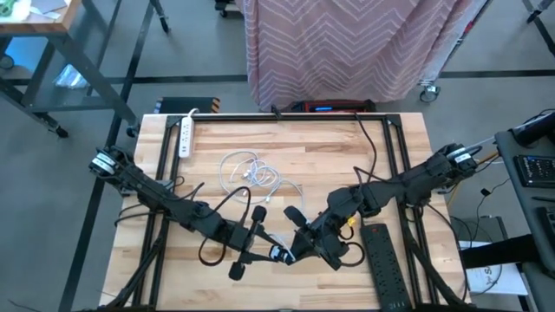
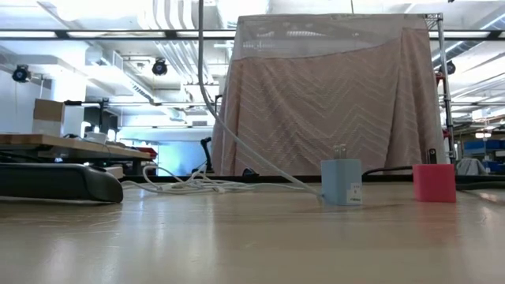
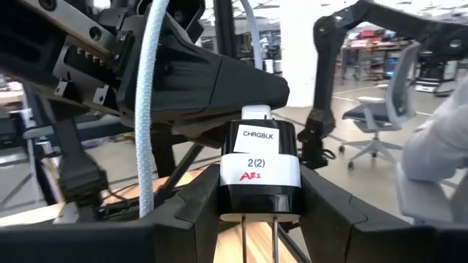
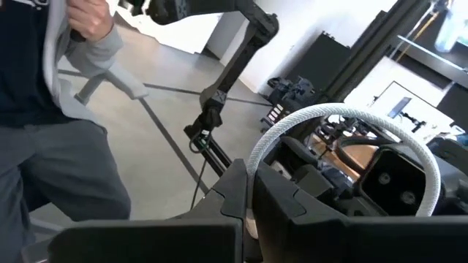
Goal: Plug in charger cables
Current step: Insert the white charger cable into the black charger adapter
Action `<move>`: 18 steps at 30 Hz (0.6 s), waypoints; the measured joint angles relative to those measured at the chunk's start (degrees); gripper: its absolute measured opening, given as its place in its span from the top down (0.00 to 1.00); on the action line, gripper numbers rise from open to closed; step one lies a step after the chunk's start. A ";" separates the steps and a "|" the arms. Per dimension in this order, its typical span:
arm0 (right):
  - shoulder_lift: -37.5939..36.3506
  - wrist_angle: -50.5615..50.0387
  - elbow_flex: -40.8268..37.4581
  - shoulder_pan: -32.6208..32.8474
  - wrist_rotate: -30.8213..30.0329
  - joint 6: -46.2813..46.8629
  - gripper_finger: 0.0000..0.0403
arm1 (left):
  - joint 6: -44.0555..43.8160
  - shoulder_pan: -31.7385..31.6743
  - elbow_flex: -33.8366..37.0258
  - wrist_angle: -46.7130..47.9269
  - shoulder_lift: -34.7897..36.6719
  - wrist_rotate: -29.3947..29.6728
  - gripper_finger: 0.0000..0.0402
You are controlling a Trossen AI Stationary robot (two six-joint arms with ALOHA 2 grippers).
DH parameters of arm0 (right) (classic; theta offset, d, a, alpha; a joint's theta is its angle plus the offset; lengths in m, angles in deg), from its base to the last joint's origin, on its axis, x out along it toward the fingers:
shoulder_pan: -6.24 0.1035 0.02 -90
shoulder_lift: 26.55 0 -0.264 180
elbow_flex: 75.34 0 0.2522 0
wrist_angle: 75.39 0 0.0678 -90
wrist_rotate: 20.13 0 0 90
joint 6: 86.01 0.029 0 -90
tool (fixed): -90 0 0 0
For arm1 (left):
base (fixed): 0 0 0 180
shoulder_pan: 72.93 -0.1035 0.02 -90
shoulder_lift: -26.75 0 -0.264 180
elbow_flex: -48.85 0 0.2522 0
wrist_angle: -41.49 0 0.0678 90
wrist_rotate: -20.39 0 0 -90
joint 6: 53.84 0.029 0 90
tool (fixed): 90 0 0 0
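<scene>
In the left wrist view my left gripper is shut on a black charger block with a white label. My right gripper meets it near the table's front middle, shut at a white connector on the block's far end. From there a white braided cord loops away. Both grippers stay above the low view. A light blue plug block and a red-pink one stand on the table, with loose white cords lying mid-table. My left gripper pinches the black block's two side faces between its fingers. The block's metal prongs point back toward the wrist. It is lifted clear of the table. My right gripper's shut fingers close at the white connector on the block's end opposite the prongs. The fingers themselves hide how they grip it. The cord arches away from there in a slack loop.
A white power strip lies at the far left of the table and a black one at the near right. A person is beside the table. A cloth-covered cart stands behind the far edge.
</scene>
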 joint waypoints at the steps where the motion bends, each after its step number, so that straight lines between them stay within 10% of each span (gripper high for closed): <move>1: 0.10 0.02 0.07 0.00 -0.08 0.00 1.00 | 0.00 0.02 0.00 0.02 0.00 0.12 0.67; 18: 0.25 -0.36 0.03 -0.79 1.45 -0.86 1.00 | 2.64 -0.17 0.02 -0.93 0.00 -3.21 0.67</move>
